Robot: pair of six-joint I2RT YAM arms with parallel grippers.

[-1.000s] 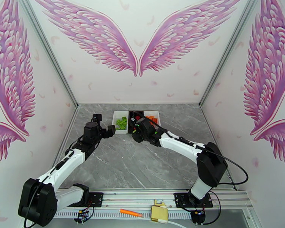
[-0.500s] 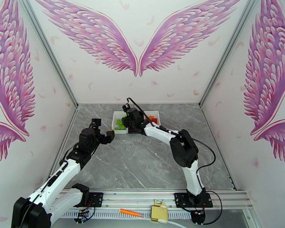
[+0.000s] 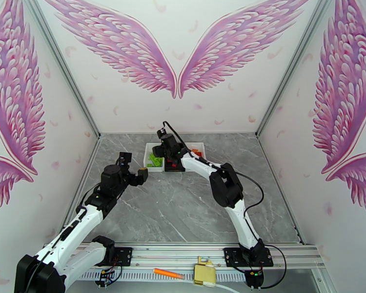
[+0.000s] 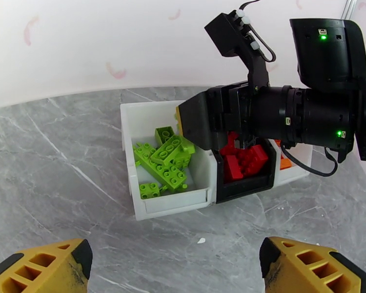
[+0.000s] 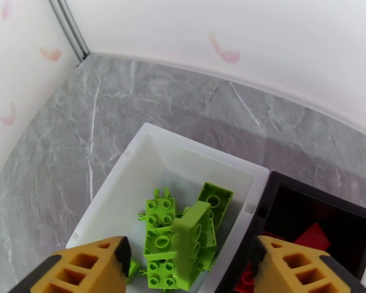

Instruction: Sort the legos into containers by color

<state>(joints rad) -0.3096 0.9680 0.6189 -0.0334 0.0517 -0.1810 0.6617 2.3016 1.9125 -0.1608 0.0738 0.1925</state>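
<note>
At the back of the table (image 3: 183, 211) I see three trays side by side. My left white tray (image 4: 168, 207) holds the green legos (image 4: 166, 162). Touching it, the black tray (image 4: 244, 189) holds the red legos (image 4: 241, 162). Past that, the right white tray (image 4: 296, 173) holds orange legos (image 4: 284, 163). My right gripper (image 5: 193, 264) reaches far out and hangs over the green pile, fingers spread wide, gripping nothing. My left gripper (image 4: 175, 267) hovers near the trays, facing them, fingers wide apart and empty.
</note>
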